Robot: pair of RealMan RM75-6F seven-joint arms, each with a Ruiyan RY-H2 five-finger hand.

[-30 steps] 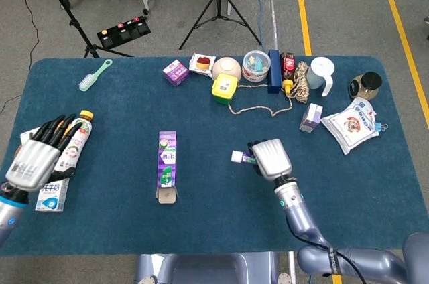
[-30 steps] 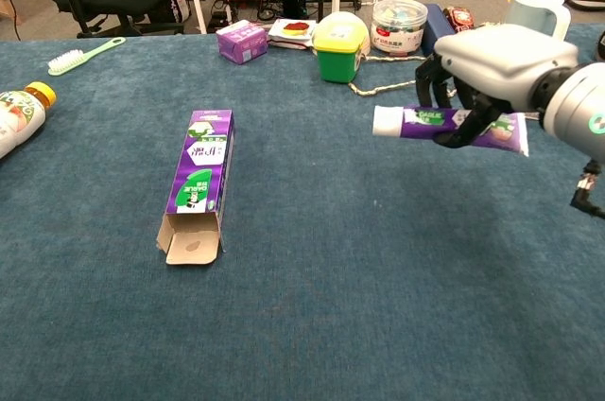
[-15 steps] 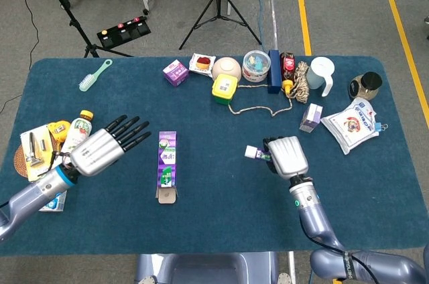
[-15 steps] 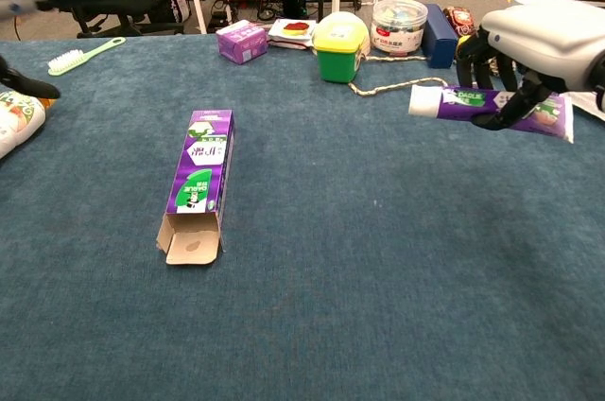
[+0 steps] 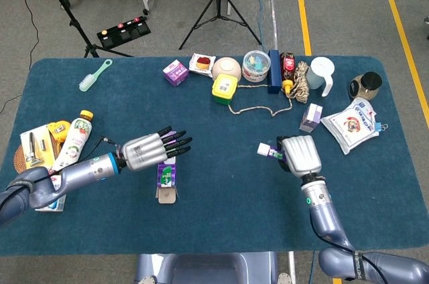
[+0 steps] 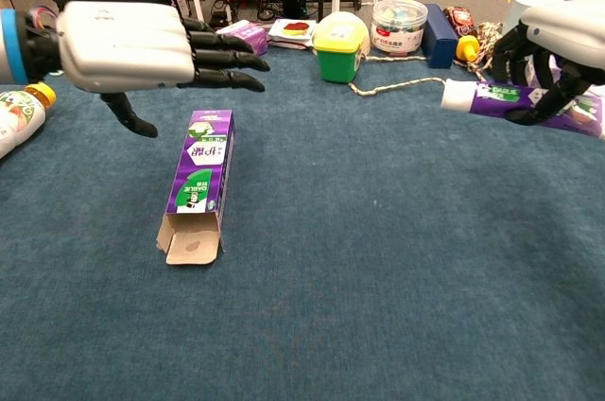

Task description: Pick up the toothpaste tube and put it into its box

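right hand (image 6: 565, 32): fingers wrapped around toothpaste tube (image 6: 515, 100), held clear of the counter, cap pointing toward the left hand | left hand (image 5: 143, 151): fingers spread, empty, above box (image 6: 198, 182) | box: flat, long axis front-to-back, open end nearest robot, well left of tube

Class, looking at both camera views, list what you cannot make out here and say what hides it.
- Toothpaste box, head view: far end covered by the left hand.
- Toothpaste tube, chest view: tail cut off by the right edge; middle wrapped by the right hand.
- Box's inside, both views: too dark and shallow to see.
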